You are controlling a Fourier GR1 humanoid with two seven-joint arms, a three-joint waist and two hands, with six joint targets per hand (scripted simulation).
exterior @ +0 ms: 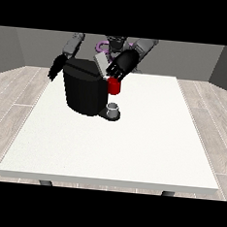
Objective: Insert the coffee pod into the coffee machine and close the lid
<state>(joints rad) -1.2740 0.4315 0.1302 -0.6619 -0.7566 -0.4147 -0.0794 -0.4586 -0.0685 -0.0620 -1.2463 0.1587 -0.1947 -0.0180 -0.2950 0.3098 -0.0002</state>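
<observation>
Hand at the view's right (122, 65): over coffee machine (84, 87) top, fingers bent, maybe holding something, cannot tell | red thing (114, 108): below hand, maybe pod | Risk: lid (99, 63) bumped, shuts early

A white table (131, 156) stands on a grey plank floor (210, 119).

The machine (83, 91) hides the lower part of the robot's body at upper centre. The hand at the view's right (122, 65) covers part of the lid (99, 63); its fingers are too small to read. Whether the red thing (114, 109) is the pod cannot be told.
</observation>
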